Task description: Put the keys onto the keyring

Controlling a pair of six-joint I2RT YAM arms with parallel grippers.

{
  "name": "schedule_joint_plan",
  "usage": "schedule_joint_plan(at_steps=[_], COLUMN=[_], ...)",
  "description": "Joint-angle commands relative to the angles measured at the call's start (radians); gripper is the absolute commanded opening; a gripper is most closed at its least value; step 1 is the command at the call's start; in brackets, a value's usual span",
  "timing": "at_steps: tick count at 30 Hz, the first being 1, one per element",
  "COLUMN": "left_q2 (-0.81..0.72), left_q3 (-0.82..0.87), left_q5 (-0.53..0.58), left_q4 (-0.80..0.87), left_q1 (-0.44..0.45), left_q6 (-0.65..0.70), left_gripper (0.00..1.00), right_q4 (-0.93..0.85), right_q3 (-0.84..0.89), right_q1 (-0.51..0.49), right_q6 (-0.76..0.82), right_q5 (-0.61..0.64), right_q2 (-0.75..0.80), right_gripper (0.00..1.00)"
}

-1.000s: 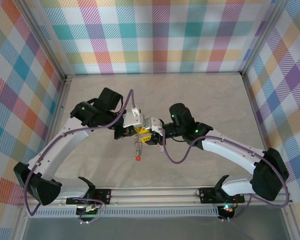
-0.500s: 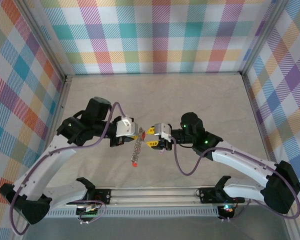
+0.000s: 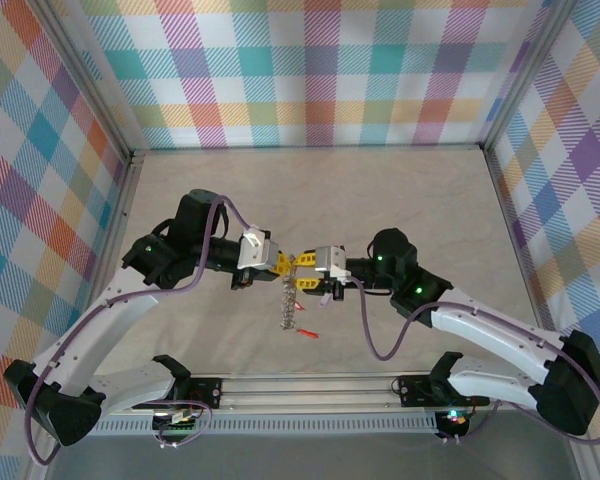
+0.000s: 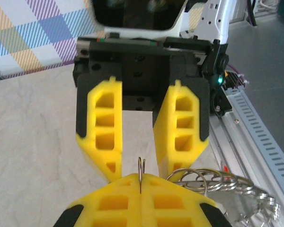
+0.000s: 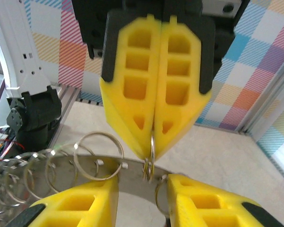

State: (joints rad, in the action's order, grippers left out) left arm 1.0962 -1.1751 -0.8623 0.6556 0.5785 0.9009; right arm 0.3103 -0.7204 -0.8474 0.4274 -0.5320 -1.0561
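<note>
Both my arms bend inward from their bases and meet nose to nose above the keyring (image 3: 289, 306), wrists about level and fingers pointing at each other. My left gripper (image 4: 141, 179) is pressed together, pinching one thin wire loop at the keyring's top end between its yellow pads. My right gripper (image 5: 142, 182) is spread, one finger on either side of that pinched loop; I cannot tell whether it touches the wire. From the pinch, the rest of the keyring runs as a string of silvery loops toward my bases. A red key (image 3: 305, 332) sits just beside the keyring's low end; I cannot tell whether it is joined to it.
</note>
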Motion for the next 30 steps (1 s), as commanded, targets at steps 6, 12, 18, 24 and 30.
schedule_joint_plan(at_steps=[6, 12, 18, 24, 30], left_q2=[0.012, 0.019, 0.020, 0.033, 0.002], left_q3=[0.032, 0.041, 0.063, 0.107, 0.202], left_q5=[-0.066, -0.056, -0.068, -0.020, 0.168], left_q4=[-0.131, -0.126, -0.137, -0.184, -0.338], left_q1=[-0.001, -0.018, -0.064, -0.111, -0.169], left_q6=[-0.062, -0.062, -0.097, -0.184, -0.330], left_gripper=[0.00, 0.00, 0.00, 0.00, 0.00], right_q4=[0.028, -0.001, 0.008, -0.237, -0.625], right_q3=[0.045, 0.109, 0.187, 0.142, 0.023], right_q1=[-0.009, 0.013, 0.042, 0.051, 0.092], right_q6=[0.036, 0.058, -0.088, -0.481, -0.906], right_q5=[0.056, 0.136, 0.296, 0.717, 0.805], right_q2=[0.051, 0.105, 0.176, 0.185, 0.009], right_gripper=[0.36, 0.37, 0.49, 0.71, 0.64])
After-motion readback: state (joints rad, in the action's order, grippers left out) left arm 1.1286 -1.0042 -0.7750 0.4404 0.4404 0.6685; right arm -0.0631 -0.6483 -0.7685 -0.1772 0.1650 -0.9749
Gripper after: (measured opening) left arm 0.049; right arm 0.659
